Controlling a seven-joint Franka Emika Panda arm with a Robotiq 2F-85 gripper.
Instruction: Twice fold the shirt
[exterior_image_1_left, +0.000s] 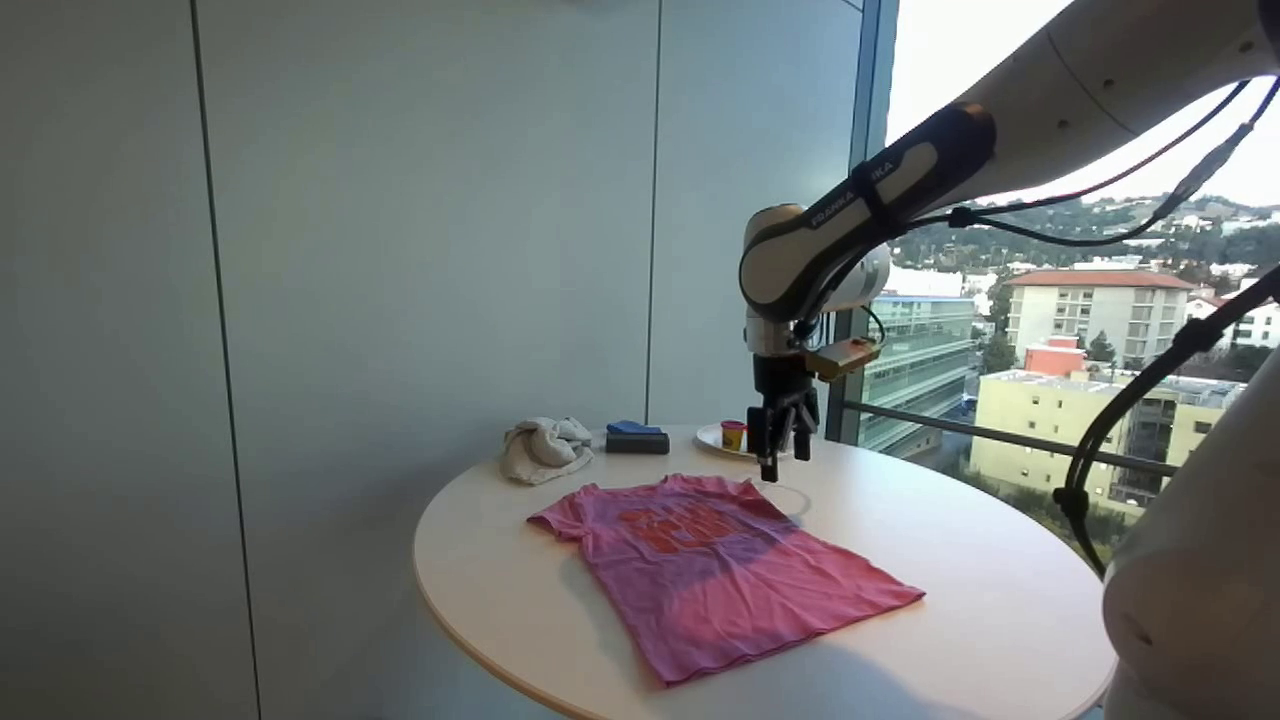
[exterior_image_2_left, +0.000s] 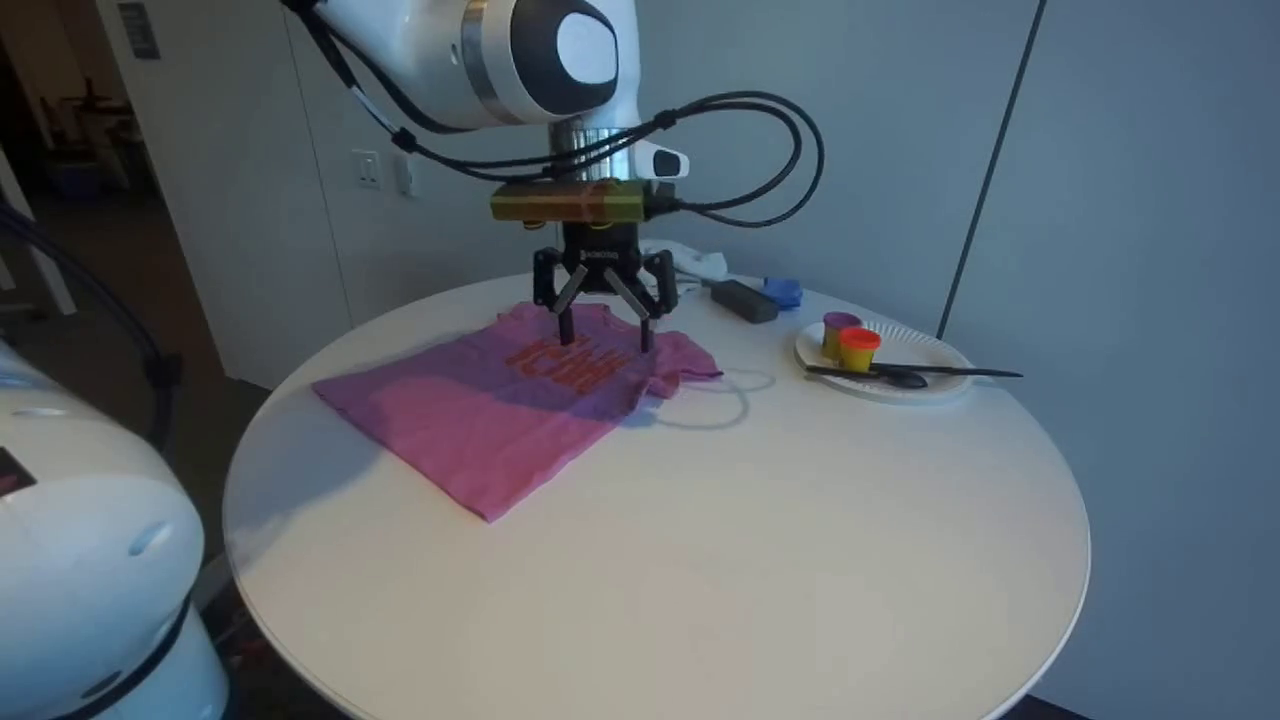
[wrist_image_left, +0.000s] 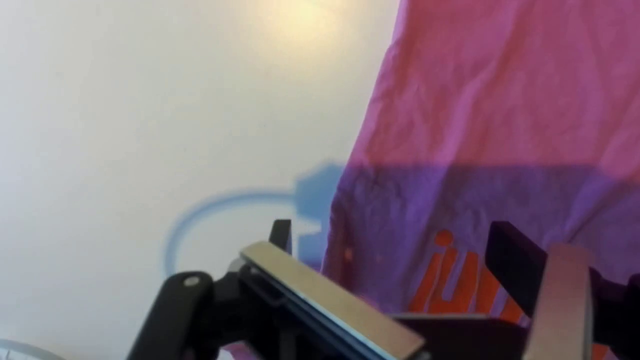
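Observation:
The pink shirt (exterior_image_1_left: 720, 590) lies spread out flat on the round table, with red-orange print on its chest. It also shows in an exterior view (exterior_image_2_left: 450, 420) and in the wrist view (wrist_image_left: 480, 100), where one side edge runs down the middle. My gripper (exterior_image_1_left: 785, 460) points down above the table, by the collar and sleeve end of the shirt. In an exterior view my gripper (exterior_image_2_left: 606, 337) shows its two fingers wide apart with nothing between them. In the wrist view the gripper (wrist_image_left: 395, 245) has one finger over bare table and one over the printed chest. The fingers appear apart from the cloth.
A crumpled whitish cloth (exterior_image_1_left: 545, 450), a dark case (exterior_image_1_left: 637, 442) and a blue item (exterior_image_1_left: 634, 427) lie at the table's back. A white plate (exterior_image_2_left: 925, 345) holds small tubs (exterior_image_2_left: 858, 350) and black utensils (exterior_image_2_left: 950, 371). A wall and a window stand close to the table.

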